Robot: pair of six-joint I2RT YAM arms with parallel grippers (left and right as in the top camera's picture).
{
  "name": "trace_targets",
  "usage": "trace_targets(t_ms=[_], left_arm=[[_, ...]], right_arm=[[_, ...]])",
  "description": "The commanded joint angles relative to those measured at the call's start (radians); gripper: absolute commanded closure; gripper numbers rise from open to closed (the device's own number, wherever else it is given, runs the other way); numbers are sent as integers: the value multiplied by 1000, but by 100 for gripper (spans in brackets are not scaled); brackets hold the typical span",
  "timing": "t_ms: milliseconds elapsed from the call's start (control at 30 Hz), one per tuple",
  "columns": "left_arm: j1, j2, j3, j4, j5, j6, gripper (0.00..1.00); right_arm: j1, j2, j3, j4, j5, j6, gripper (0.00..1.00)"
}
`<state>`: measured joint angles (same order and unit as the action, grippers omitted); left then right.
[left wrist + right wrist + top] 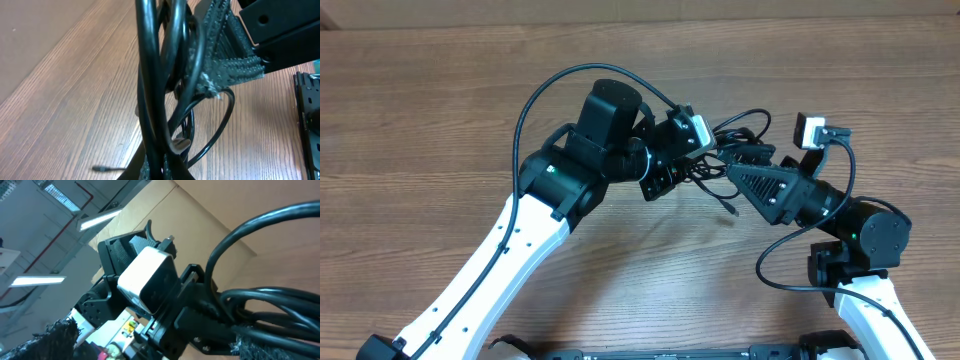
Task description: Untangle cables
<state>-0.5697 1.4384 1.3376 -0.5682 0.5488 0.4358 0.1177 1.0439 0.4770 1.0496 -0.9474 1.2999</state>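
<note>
Your left arm [505, 245], a white tube with black joints, comes up from the bottom left. It bends at its black elbow toward the middle of the table. Its black 2-finger left gripper [695, 165] points right and is pinched tight on the thin black cables [150, 75]. Your right arm [865, 300], also white and black, comes up from the bottom right and leans left. Its black right gripper [735, 175] points at the left one, and their tips are very near each other. Its 2 bumpy fingers [235, 67] stand wide apart.
</note>
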Motion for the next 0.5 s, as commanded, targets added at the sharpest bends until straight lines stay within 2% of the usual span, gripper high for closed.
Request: trace_targets(t_ms=[0,200,467], left_arm=[[-13,13,21,1,-27,-10,96],[-11,13,21,1,-128,-16,96],[30,-1,21,-4,-138,-64,96]], right_arm=[[6,-5,29,28,-46,71,0],[4,-5,29,93,-67,90,1],[-87,-5,29,63,-52,95,4]])
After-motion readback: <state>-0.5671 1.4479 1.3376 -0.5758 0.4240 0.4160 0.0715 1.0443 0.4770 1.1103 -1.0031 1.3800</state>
